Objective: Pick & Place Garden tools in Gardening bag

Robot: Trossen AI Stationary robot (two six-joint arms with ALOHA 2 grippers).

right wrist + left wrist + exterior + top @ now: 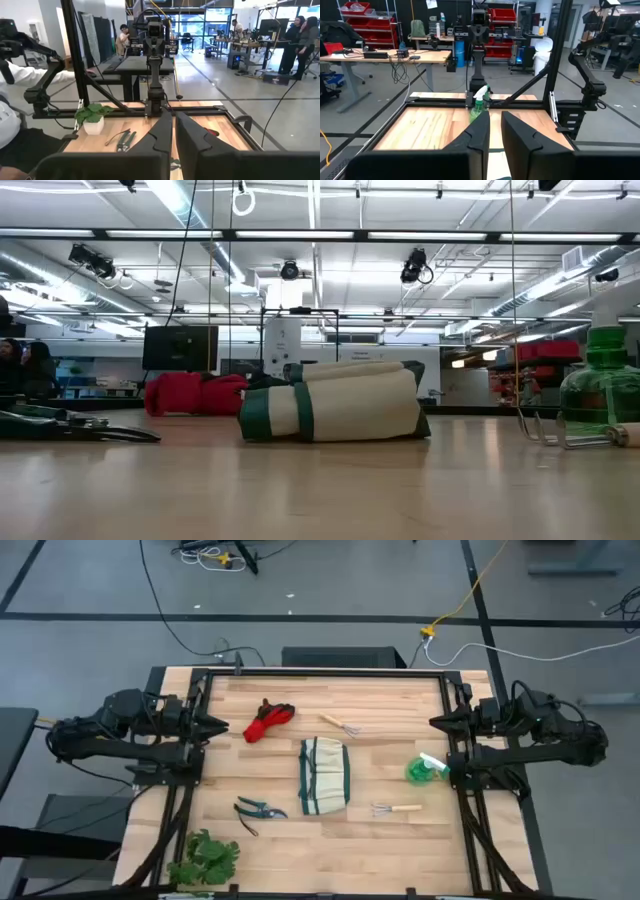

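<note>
Trouble starts with the gardening bag (324, 775) itself: it lies flat and folded at the table's centre, so you have no open mouth to drop anything into. Push a tool at it as it lies and the soft canvas will likely slide or bunch rather than admit the tool.

Both arms wait at the table's edges. Your left gripper (222, 726) hangs at the left side, near the red-and-black gloves (268, 720), its fingers (477, 135) parted by a narrow gap and holding nothing. Your right gripper (435, 721) sits at the right side, also only narrowly parted and empty.

Watch these points:

1. The green spray bottle (425, 769) stands just beside the right arm's base frame. Swing that arm inward carelessly and you could tip it or send it rolling.
2. The 2 hand rakes lie flat, the far one (340, 724) behind the bag and the near one (396, 809) in front and to the right. Thin handles lying flush on wood are easy to miss or skid away with fingers this close together.
3. The pruning shears (258, 810) lie left of the bag toward the near edge, close to the potted plant (205, 858) at the near-left corner; reaching low from the left could brush those leaves.
4. The gloves are limp; a pinch may take only 1.
</note>
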